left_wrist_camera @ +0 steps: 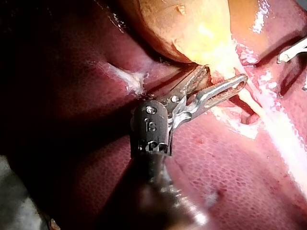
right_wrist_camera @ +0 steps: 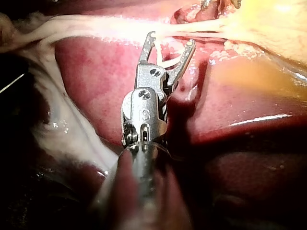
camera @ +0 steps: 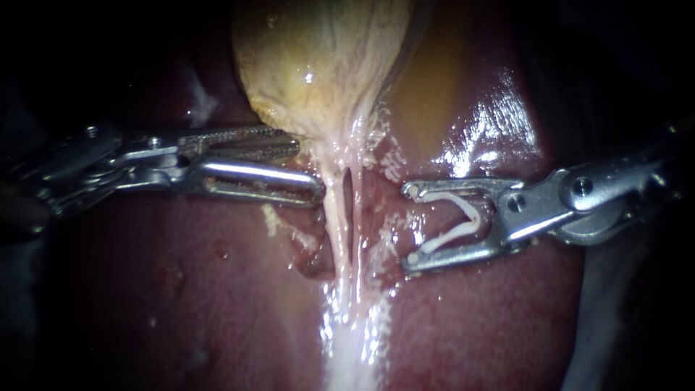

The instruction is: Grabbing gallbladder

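Tan, wet, soft-walled gallbladder sac (camera: 318, 65) lies on dark red liver (camera: 181, 289), its tapering neck just beside our left instrument (camera: 310, 168), whose jaws are parted and empty; we judge it slippery and tear-prone, best bitten broadly there; right instrument (camera: 409, 226) carries a white clip (camera: 474, 221) between its jaws.

Glistening red liver (camera: 181, 304), two pale tubes (camera: 334, 217) running far to near across it, white clip (camera: 474, 219) to their right.

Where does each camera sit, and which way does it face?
Endoscope: close to the tissue, facing gallbladder and liver; left instrument enters from left, right instrument from right.
Left wrist: on the left arm, looking along the left instrument to the gallbladder.
Right wrist: on the right arm, looking along the right instrument and its clip, across the liver.
Shared: all show the gallbladder.
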Robot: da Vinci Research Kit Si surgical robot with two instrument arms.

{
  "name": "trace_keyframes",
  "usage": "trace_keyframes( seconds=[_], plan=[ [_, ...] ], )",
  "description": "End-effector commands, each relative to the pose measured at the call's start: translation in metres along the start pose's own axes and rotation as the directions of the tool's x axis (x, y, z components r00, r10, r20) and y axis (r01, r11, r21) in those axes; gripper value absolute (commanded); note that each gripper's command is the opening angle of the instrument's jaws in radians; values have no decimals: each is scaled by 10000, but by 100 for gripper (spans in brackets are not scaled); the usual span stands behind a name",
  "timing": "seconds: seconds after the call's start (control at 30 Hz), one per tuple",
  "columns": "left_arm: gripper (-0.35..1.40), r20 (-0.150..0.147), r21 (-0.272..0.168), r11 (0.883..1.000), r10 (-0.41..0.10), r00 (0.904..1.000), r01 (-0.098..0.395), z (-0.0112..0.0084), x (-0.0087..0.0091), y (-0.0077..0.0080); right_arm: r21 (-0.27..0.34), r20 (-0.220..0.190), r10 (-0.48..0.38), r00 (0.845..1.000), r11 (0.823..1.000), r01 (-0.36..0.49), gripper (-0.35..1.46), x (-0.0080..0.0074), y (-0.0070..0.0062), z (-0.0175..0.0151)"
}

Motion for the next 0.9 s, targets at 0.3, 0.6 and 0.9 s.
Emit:
trace_keyframes(
  seconds=[0.3,0.6,0.9],
  plan=[
    [-9,53,12,9982,-608,9981,608,-6,-1,-1,-5,0,1,10000,10000,-1,50,0,0,0],
    [-35,177,65,9948,-1016,9947,1015,-14,0,-1,-6,1,2,10000,10000,-2,50,0,1,0],
    [-35,886,93,9912,-1327,9872,1324,-24,-4,11,-6,1,2,10000,10000,-2,50,0,1,0]
  ],
)
